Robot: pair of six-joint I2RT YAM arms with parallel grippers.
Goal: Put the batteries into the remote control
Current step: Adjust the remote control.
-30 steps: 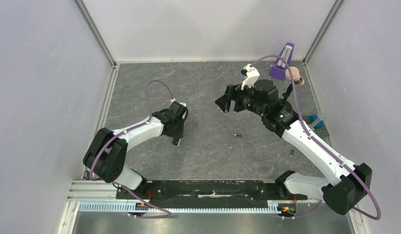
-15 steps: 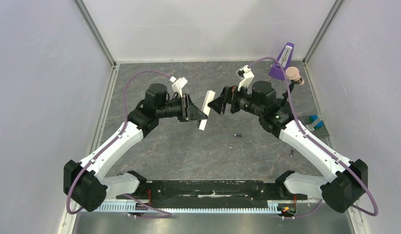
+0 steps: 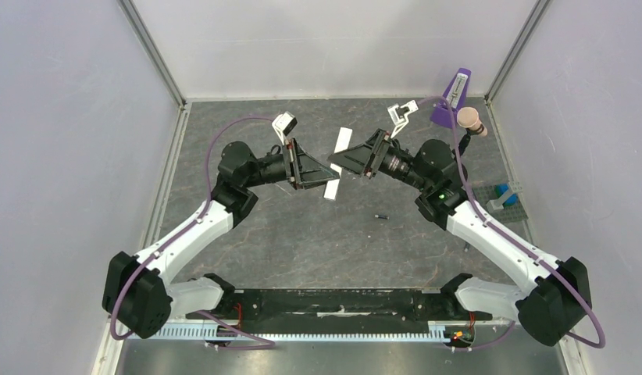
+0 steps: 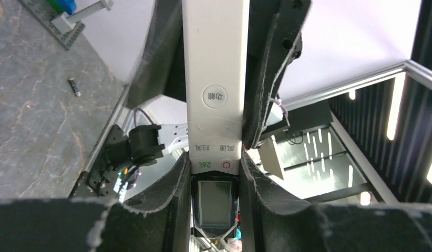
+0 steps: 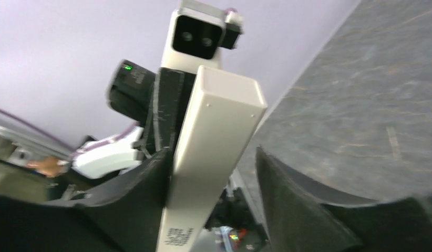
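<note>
L gripper (image 3: 326,180): clamped on remote control, display end twd wrist.
Remote control (image 3: 342,141): held off table, mid-far area, btwn both grippers.
R gripper (image 3: 343,162): jaws apart, straddling remote's other end; one finger (image 5: 145,184) touching, other w/ gap.
Batteries (image 3: 382,216): one on table centre; 2nd (image 3: 467,245) nr right edge.

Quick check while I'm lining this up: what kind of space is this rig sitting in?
Probably a lab test cell, not a home: plain pale walls on aluminium frame posts box in a grey stone-look tabletop, with a black mounting rail at its near edge.
</note>
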